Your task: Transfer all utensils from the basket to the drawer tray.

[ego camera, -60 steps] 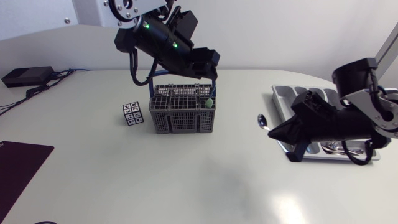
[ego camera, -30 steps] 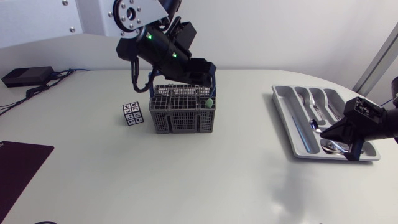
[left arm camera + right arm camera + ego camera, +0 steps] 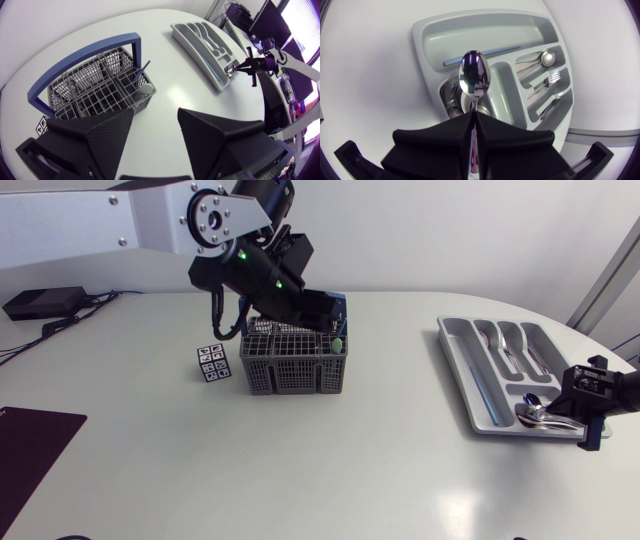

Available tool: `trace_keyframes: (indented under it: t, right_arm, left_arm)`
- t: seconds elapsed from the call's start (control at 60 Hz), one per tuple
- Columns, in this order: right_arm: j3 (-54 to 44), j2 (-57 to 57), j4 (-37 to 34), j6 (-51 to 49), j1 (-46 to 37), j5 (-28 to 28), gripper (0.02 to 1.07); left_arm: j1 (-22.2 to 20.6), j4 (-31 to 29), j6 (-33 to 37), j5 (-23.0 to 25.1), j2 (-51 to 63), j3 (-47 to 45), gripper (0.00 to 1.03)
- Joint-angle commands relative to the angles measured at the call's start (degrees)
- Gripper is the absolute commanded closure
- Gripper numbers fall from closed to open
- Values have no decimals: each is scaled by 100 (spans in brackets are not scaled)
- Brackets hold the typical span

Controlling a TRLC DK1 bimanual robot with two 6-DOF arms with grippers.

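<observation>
A grey wire basket [image 3: 292, 372] with a blue handle stands left of the table's middle. A blue-handled utensil [image 3: 143, 69] and a pale green one [image 3: 338, 344] stick out of its right end. My left gripper [image 3: 327, 313] hangs open just above the basket's right end; in the left wrist view its fingers [image 3: 102, 136] are wide apart, with nothing between them. The grey drawer tray [image 3: 456, 348] lies at the right. My right gripper [image 3: 562, 412] is shut on a metal spoon [image 3: 474, 76], held over the tray's near end, bowl pointing ahead.
The tray [image 3: 470, 29] holds a blue-handled utensil [image 3: 481, 55], forks [image 3: 547, 81] and spoons. A small patterned cube [image 3: 212, 363] sits left of the basket. A black box [image 3: 40, 302] lies at the far left and a dark mat [image 3: 30, 448] at the near left.
My right arm has carried the spoon rightward, from the table left of the tray to above the tray's near end. My left arm has sunk a little toward the basket.
</observation>
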Motion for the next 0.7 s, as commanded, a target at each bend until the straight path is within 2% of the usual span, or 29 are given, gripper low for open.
trace_keyframes:
  t: [0.0, 0.083, 0.217, 0.3, 0.4, 0.567, 0.683]
  right_arm:
    - [-71, 148, 73, -331, -44, 136, 101]
    - [-211, 183, 425, -349, -44, 286, 91]
    - [-484, 95, 899, -419, -61, 470, 64]
    - [-545, -89, 908, -375, -61, 479, 48]
    - [-545, -415, 829, -94, 35, 488, 35]
    - [-334, -1004, 99, 970, 616, 409, 32]
    - [-264, -1373, -393, 1840, 1310, 347, 32]
  left_arm:
    - [6, -13, 41, -39, -165, -184, 41]
    - [23, -13, 59, -39, -191, -202, 41]
    - [32, -13, 120, -110, -244, -281, 41]
    - [32, 31, 147, -118, -296, -386, 41]
    - [59, 84, 191, -118, -340, -474, 41]
    - [129, 154, 270, -118, -420, -623, 41]
    - [182, 207, 314, -118, -463, -746, 41]
